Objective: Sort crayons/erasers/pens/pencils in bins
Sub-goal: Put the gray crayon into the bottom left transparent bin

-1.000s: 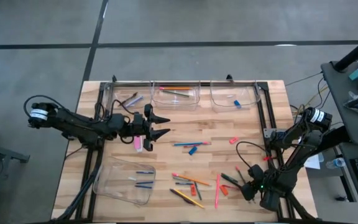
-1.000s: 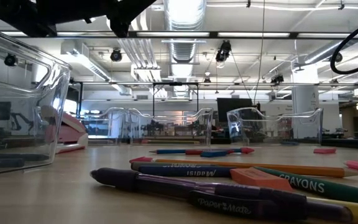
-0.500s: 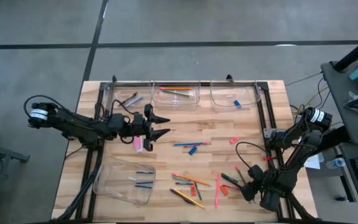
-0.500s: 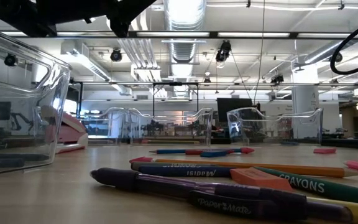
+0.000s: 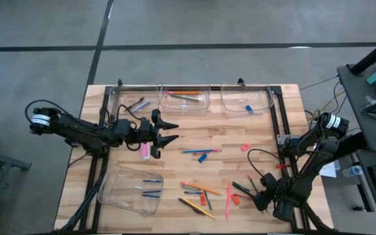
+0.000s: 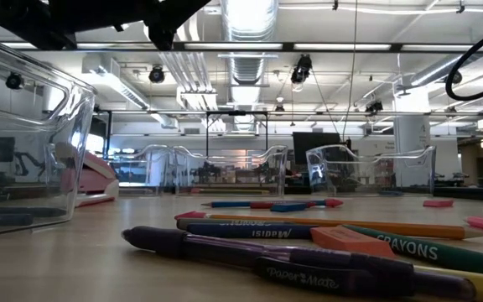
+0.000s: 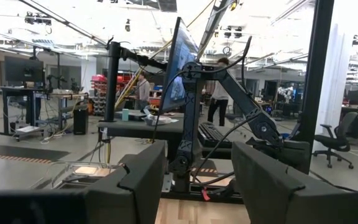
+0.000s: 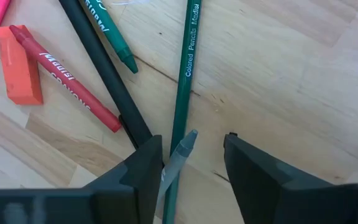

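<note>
My right gripper (image 5: 260, 194) points down at the table's near right, open. Between its fingers (image 8: 191, 149) lie a green pencil (image 8: 183, 93) and the grey tip of a pen (image 8: 182, 152). Beside them lie a black pen (image 8: 104, 68), a red crayon (image 8: 67, 74), a green crayon (image 8: 112, 32) and an orange-red eraser (image 8: 20, 65). My left gripper (image 5: 168, 132) hangs open and empty above the table's left middle, near a pink stapler (image 5: 144, 150). Three bins (image 5: 187, 101) stand along the far edge, and one (image 5: 132, 189) at the near left. My right gripper comes from above with one finger (image 8: 145, 165) right beside the grey pen tip (image 8: 185, 146), which lies on the table across the green pencil. Whether the finger touches the tip, I cannot tell.
Loose sticks lie in a cluster (image 5: 200, 194) at the near middle, with a pink pencil (image 5: 228, 199) beside it. A blue stick (image 5: 200, 152) and a red eraser (image 5: 245, 147) lie mid-table. A black frame rail (image 5: 276, 124) runs along the right side.
</note>
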You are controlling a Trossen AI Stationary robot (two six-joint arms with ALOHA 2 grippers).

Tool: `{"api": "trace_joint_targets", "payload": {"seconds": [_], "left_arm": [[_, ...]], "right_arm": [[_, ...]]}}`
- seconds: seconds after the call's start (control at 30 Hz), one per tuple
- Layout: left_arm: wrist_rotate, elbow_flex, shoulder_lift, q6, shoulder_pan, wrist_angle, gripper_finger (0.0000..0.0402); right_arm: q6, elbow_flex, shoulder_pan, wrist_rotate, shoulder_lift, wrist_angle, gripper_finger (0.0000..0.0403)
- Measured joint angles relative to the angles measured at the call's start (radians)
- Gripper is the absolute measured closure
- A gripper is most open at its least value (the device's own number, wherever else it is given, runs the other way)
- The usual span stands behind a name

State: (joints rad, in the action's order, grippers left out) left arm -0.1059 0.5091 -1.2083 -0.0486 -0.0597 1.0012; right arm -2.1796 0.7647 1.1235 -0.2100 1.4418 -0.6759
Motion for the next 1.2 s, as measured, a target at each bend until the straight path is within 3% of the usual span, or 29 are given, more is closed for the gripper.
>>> {"api": "trace_joint_targets", "payload": {"seconds": [0.37,0.77,1.0,1.2], "left_arm": [[0.0,0.0,0.0,0.0,0.0,0.0,0.0229],[0.0,0.0,0.0,0.0,0.0,0.0,0.0229],[0.0,0.0,0.0,-0.024,-0.001,-0.011,0.0229],[0.028,-0.003,0.048,-0.016,-0.014,-0.112,0.0229]], "right_arm": [[0.007,0.0,0.0,0.0,0.0,0.004,0.0344],[0.032,-0.001,0.001,-0.016,-0.05,0.031,0.0381],[0.105,-0.001,0.001,-0.203,-0.118,0.031,0.0381],[0.265,-0.001,-0.024,-0.561,-0.177,0.04,0.0382]]}}
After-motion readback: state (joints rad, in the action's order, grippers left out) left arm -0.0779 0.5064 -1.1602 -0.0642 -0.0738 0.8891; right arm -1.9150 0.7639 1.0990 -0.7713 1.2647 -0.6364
